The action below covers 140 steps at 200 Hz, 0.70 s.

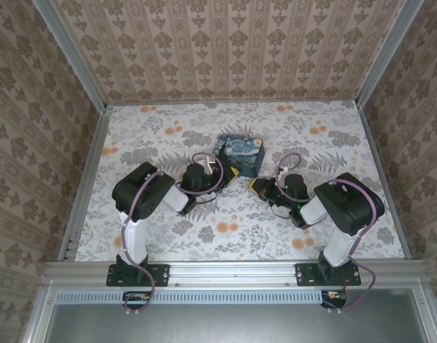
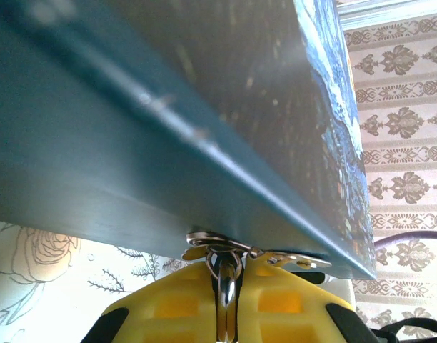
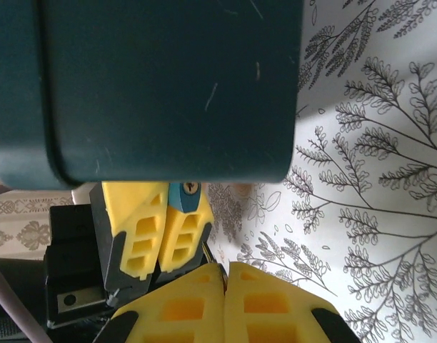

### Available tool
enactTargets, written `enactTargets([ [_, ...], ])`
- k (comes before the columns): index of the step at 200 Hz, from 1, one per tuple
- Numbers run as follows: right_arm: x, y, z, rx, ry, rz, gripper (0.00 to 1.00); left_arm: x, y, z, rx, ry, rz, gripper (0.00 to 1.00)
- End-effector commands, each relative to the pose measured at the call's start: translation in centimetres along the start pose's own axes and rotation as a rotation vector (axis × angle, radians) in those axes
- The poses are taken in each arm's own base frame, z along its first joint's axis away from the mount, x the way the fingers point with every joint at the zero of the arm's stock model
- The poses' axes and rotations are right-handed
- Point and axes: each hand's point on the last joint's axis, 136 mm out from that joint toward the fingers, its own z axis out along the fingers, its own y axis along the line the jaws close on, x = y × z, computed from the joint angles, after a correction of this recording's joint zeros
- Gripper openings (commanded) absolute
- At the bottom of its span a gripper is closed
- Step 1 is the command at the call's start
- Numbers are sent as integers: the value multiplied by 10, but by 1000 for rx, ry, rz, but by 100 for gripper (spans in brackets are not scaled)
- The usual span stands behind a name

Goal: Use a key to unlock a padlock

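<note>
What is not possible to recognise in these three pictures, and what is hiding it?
- Right wrist: the painted box hides part of the padlock; the thin sliver in the shut right gripper is too small to name.
- Left wrist: the metal piece at the left gripper is blurred, its lower part between the fingers.
- Top external: the left gripper hides the padlock.

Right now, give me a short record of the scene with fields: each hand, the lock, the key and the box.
left hand: shut on the small blue padlock, close beside the box
right hand: shut; a thin metal tip, probably the key, sticks out between its fingers
padlock and key: near each other but apart; key not in the lock
box: blue night-sky print, mid table, just beyond both hands
</note>
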Motion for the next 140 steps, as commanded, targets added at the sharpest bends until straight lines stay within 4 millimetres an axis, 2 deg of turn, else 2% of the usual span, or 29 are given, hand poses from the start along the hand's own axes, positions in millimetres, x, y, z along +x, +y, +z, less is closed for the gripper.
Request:
enactTargets([
  [1, -7, 8, 7, -26, -26, -12, 0, -1, -25, 2, 74, 12, 6, 0],
  [140, -16, 9, 18, -20, -46, -6, 0, 7, -26, 2, 72, 21, 3, 0],
])
